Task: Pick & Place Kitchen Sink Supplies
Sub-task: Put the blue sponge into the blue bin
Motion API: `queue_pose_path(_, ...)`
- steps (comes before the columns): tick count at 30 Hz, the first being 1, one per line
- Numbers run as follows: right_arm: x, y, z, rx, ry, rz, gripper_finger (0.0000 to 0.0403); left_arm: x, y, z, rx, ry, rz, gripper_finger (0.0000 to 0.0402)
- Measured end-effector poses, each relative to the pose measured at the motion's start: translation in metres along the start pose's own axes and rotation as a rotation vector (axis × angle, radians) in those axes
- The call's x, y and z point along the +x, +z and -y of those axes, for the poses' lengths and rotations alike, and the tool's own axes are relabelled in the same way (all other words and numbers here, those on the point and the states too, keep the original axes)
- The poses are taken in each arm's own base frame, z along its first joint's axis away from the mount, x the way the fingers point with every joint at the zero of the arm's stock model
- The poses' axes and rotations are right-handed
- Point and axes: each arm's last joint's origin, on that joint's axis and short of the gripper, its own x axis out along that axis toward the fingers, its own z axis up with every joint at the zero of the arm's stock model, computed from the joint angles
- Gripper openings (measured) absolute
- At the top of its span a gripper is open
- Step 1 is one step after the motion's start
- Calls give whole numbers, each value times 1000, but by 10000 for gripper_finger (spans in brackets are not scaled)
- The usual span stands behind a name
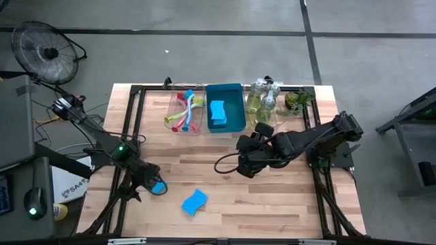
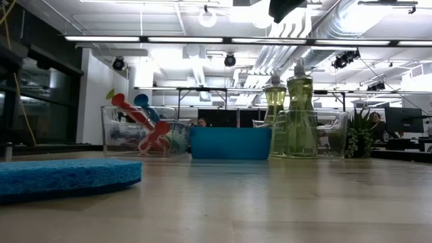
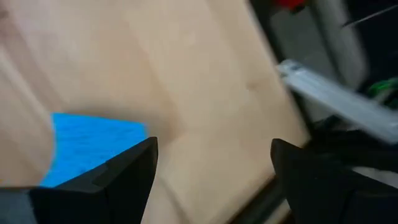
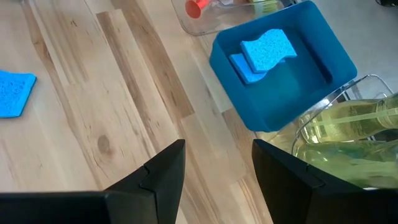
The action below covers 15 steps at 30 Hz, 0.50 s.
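— What colours do we see on the table [image 1: 272, 197]?
— We see pale wood with darker grain streaks. A bright blue sponge [image 1: 195, 201] lies on it, and the bin [image 1: 236, 116] is a deeper blue, with two bright blue sponges [image 4: 264, 53] inside.
— And the trays?
— We find a clear tray [image 1: 172, 109] with pink-red, yellow-green and teal brushes [image 1: 185, 110], and clear bottles [image 2: 291, 115] of yellowish liquid in the other.
— The grippers?
— We see both as black, the left gripper [image 3: 211, 171] and the right gripper [image 4: 217, 165] alike.
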Motion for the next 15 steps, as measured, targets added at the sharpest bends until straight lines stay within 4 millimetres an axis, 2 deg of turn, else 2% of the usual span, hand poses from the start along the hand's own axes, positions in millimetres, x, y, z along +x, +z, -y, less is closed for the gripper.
queue_pose_path(7, 0, 0, 0, 27, 3, 4, 181, 16, -4, -12, 77, 180, -134, 308)
queue_pose_path(15, 0, 1, -1, 41, 7, 8, 181, 26, -6, -17, 139, 197, -216, 308)
